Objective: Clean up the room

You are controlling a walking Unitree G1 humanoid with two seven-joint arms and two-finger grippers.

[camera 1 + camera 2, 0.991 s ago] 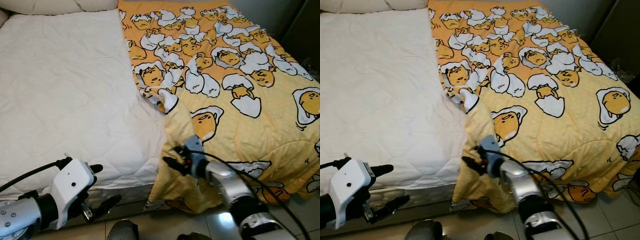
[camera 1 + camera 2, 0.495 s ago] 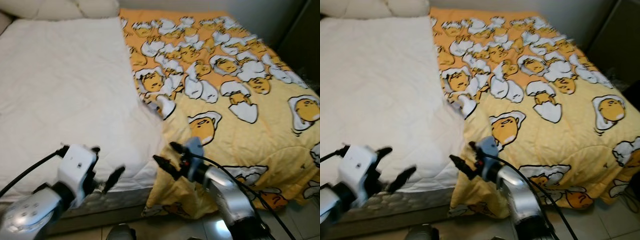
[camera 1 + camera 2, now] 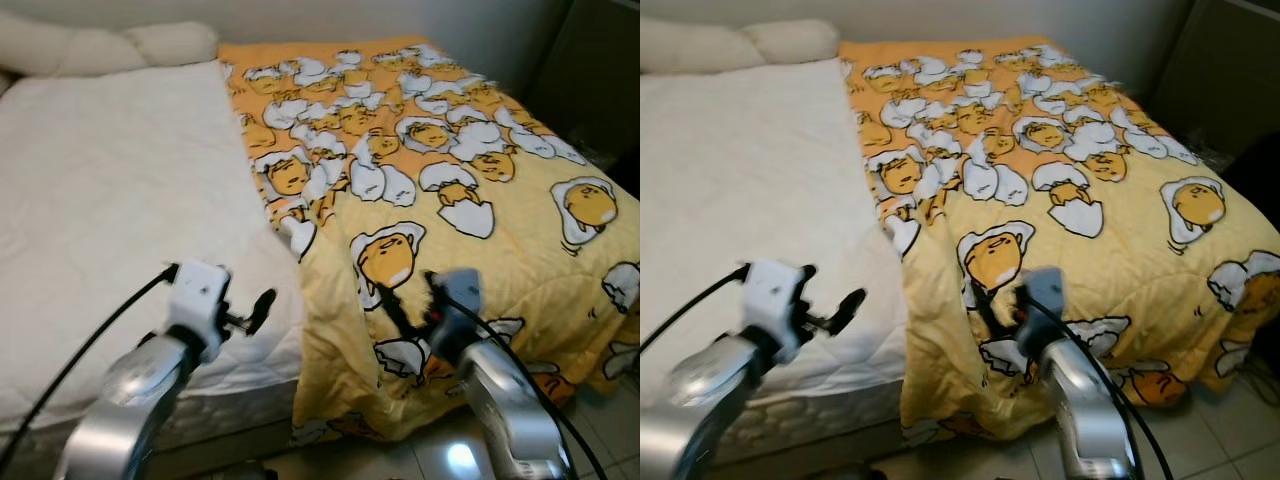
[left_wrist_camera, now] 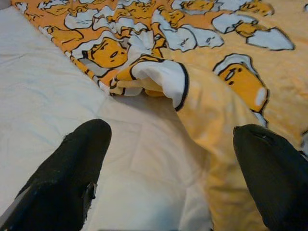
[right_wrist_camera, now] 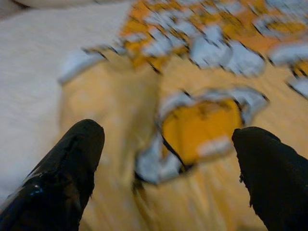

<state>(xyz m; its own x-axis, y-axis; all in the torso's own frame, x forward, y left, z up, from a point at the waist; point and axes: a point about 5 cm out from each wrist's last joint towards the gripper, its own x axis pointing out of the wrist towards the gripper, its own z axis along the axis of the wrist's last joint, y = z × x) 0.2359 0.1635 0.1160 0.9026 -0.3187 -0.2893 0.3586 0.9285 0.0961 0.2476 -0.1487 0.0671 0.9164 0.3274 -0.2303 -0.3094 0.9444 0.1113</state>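
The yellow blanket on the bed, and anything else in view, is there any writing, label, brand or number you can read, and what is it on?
There is no readable text.
The yellow blanket carries only a cartoon egg print, with no words.
The white mattress cover is plain quilting.
The left gripper has a white housing with a dark dot and no lettering; the right gripper shows no markings.

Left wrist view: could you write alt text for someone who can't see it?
Two open black fingers of the left gripper point at a bunched fold of yellow cartoon-egg blanket lying on a white quilted mattress.
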